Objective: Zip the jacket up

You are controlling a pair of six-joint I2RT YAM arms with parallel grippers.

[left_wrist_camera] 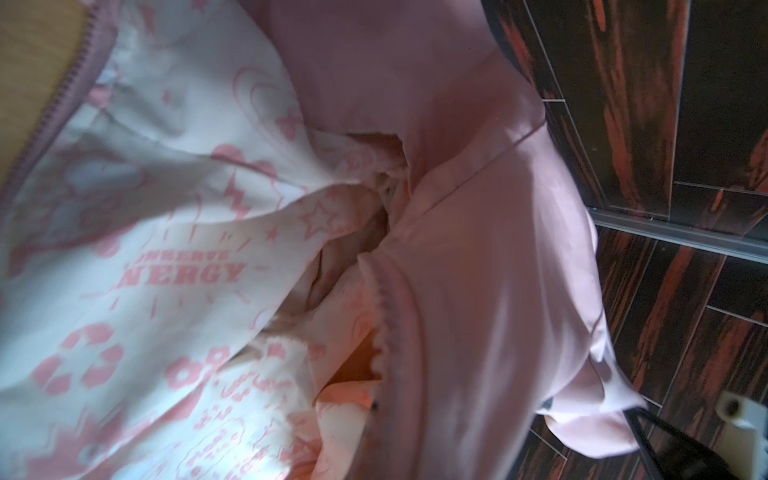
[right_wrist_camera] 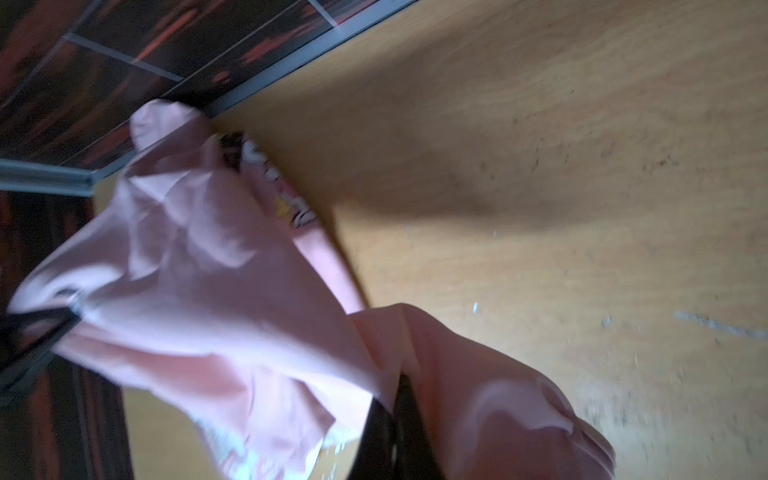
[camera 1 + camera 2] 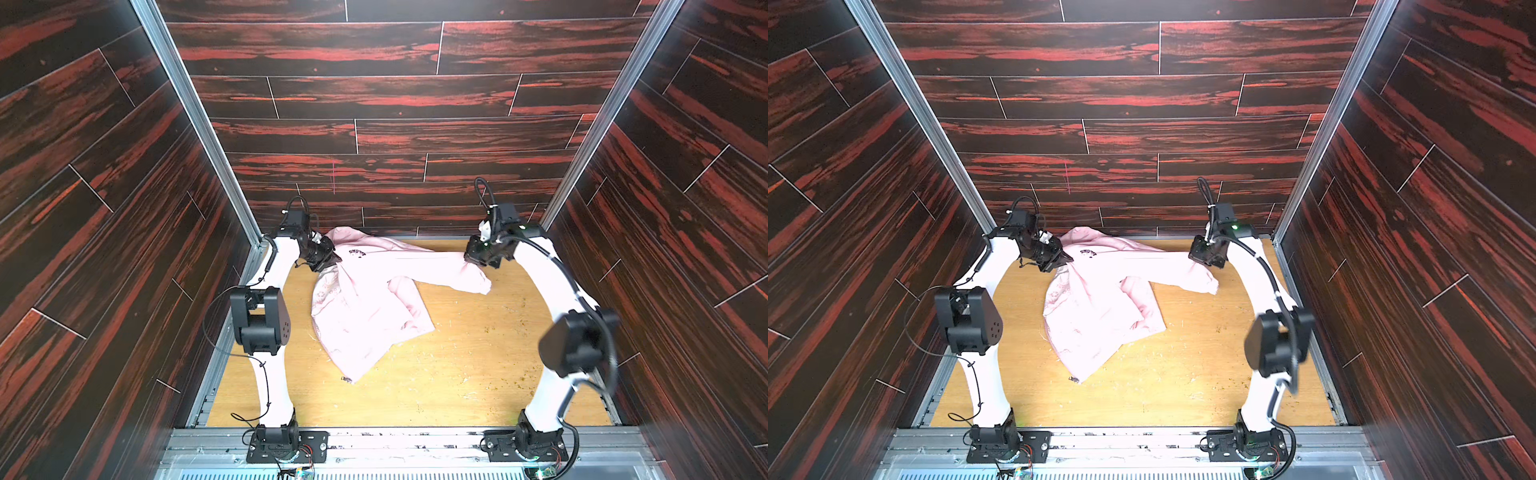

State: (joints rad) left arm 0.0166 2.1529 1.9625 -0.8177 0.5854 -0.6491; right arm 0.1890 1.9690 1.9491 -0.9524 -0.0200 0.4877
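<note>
Pinching jacket [image 3: 365, 307], seemingly: right pincer [image 3: 473, 261]

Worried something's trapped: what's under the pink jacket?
Where the jacket is lifted, the right wrist view shows bare table beneath. Where it lies flat, fabric hides the rest.

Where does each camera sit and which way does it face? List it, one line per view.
Top views: high behind the arm bases, looking down on the table, the jacket, the left arm and the right arm.
Left wrist: on the left arm, close on the jacket's printed lining and zipper; own body unclear.
Right wrist: on the right arm, facing sleeve and table; the right end effector shows.
Shared: all four show the jacket.
</note>
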